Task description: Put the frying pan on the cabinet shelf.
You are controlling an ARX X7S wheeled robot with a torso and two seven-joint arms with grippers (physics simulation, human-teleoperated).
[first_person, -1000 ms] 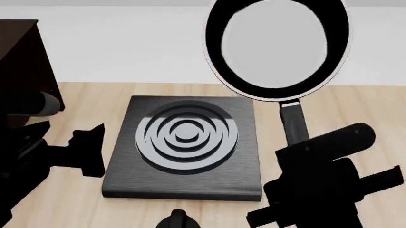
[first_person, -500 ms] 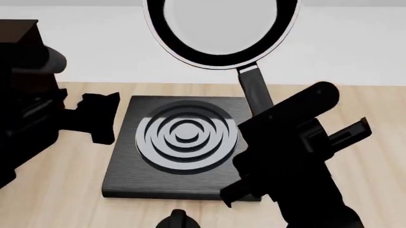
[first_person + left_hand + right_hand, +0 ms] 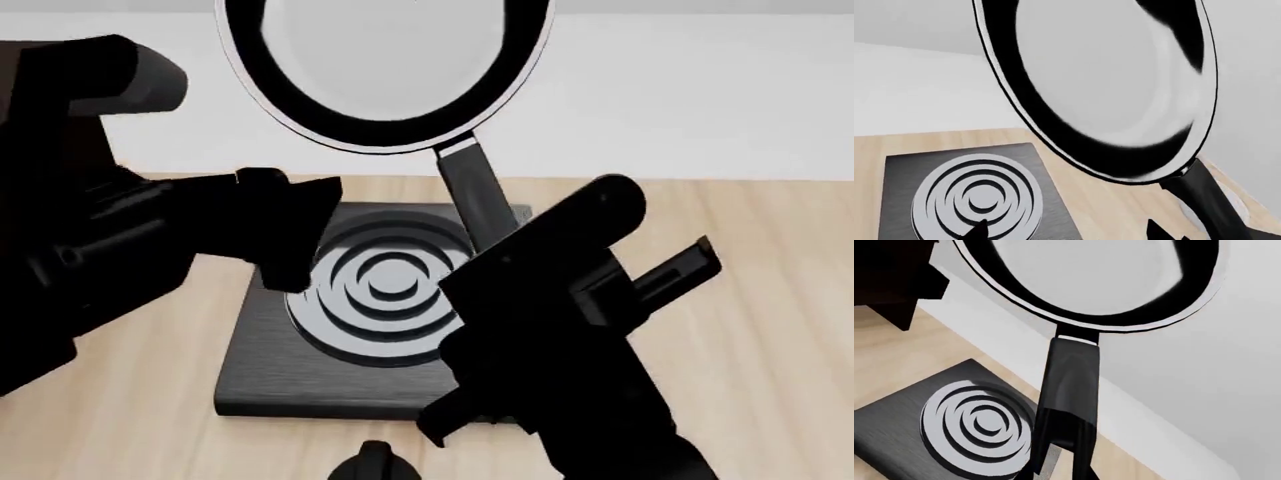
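Note:
The frying pan (image 3: 387, 70), black and glossy with a thin pale rim, is held high in the air and tilted, with its inside facing me. Its long handle (image 3: 467, 190) runs down into my right gripper (image 3: 494, 245), which is shut on it. In the right wrist view the handle (image 3: 1067, 390) passes between the fingers of that gripper (image 3: 1057, 465). My left gripper (image 3: 291, 235) is open and empty, left of the handle and below the pan (image 3: 1107, 85); its tips show in the left wrist view (image 3: 1067, 235). The dark cabinet (image 3: 894, 280) stands at the far left.
The square black stove plate (image 3: 267, 370) with concentric rings lies on the wooden table (image 3: 761, 300) under both grippers. A black knob (image 3: 374, 462) sits at the near edge. A white wall (image 3: 721, 90) runs behind the table.
My right arm has carried the pan to the left, toward the cabinet side. My left arm has moved right and up, coming in over the stove plate's left part.

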